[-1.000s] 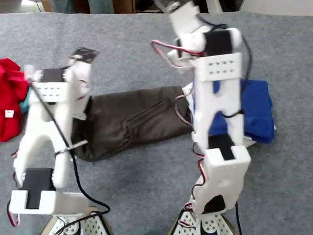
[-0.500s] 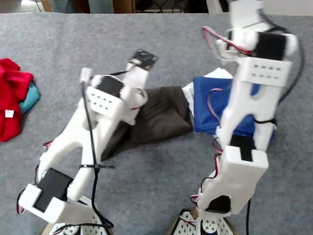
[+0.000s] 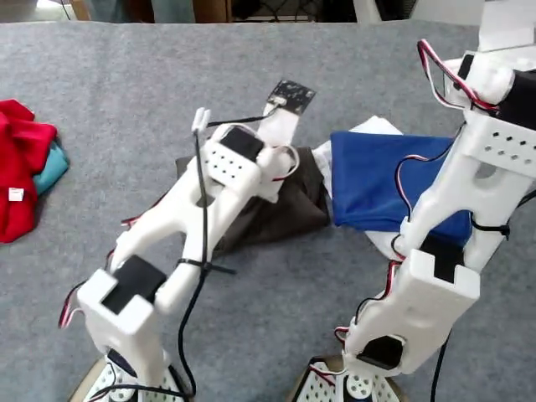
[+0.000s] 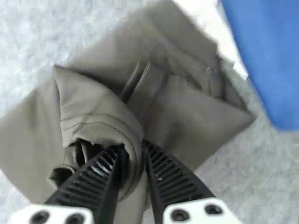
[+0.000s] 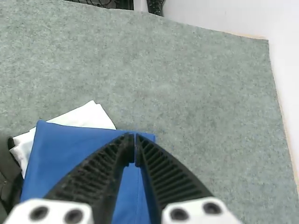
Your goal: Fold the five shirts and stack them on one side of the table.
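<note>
**Left pincer pinches the brown shirt**

The left gripper (image 4: 133, 151) is pinching a bunched-up fold of the brown shirt (image 3: 289, 205). The cloth is squeezed tight between its 2 black fingers (image 4: 100, 175). The brown shirt lies in the middle of the grey table cover (image 3: 126, 84). It is partly folded and a bit lumpy. The left arm (image 3: 184, 234) stretches across its left part. The right edge of the brown shirt touches the blue shirt (image 3: 377, 180).

The blue shirt lies folded and flat, just to the right of the brown one. A white shirt (image 3: 373, 127) lies under it. The white shirt peeks out at the far edge and at the left edge of the blue one.

The right arm (image 3: 452, 226) stands over the right part of the blue shirt. The right gripper (image 5: 134, 136) hangs in the air over the far edge of the blue shirt. Its 2 fingers are pressed together, and I can see nothing between them.

At the far left of the table a red shirt (image 3: 21, 167) lies in a heap. A teal shirt (image 3: 54, 167) peeks out on its right side and touches it. These 2 shirts are well apart from the brown shirt.
</note>
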